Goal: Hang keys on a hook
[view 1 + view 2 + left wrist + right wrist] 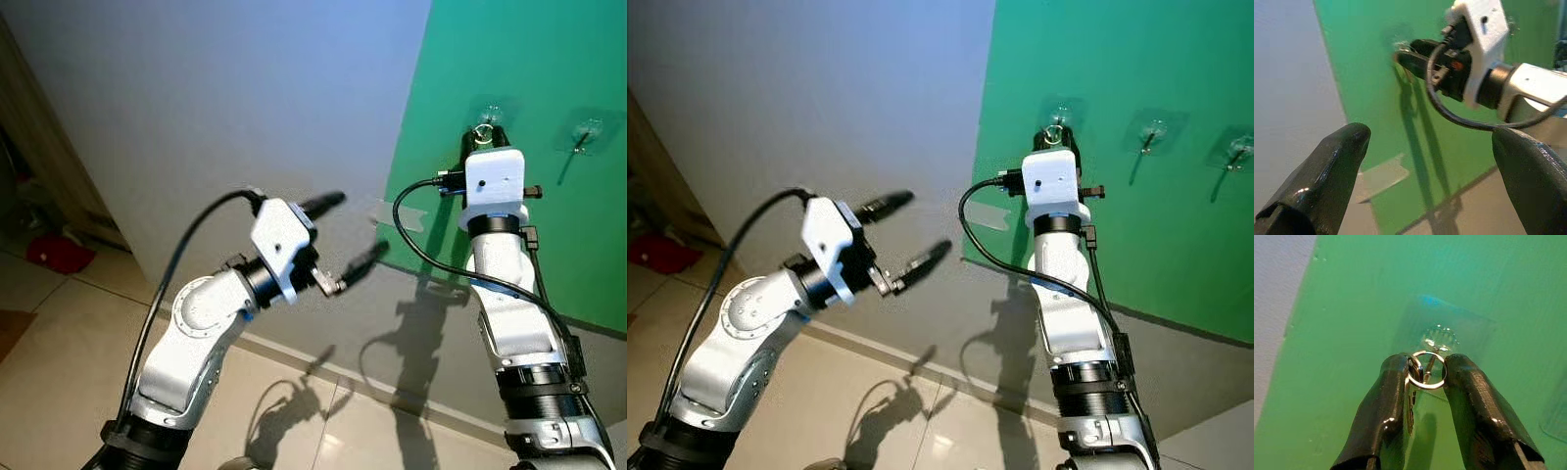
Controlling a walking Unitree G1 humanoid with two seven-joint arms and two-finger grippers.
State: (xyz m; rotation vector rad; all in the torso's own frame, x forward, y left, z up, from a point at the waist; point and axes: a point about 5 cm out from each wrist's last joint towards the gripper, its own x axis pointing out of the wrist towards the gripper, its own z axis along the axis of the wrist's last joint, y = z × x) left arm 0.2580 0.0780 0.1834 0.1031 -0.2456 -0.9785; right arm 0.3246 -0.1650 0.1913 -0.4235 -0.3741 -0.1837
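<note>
Green board (529, 59) fills the upper right of our head view, a row of clear hooks stuck on it. Our right gripper (1426, 377) presses up to the leftmost hook (1439, 339), fingers pinching the key ring (1427, 370), which seems to circle the peg. Letting go and withdrawing remain, we judge. Our left gripper (338, 235) hovers mid-frame, spread and empty.

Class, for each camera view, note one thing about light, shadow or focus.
Eye views: hard light throws sharp arm shadows on the grey wall and floor. Left wrist view: right gripper and near fingertips soft. Right wrist view: key ring crisp, glints on the clear hook.
</note>
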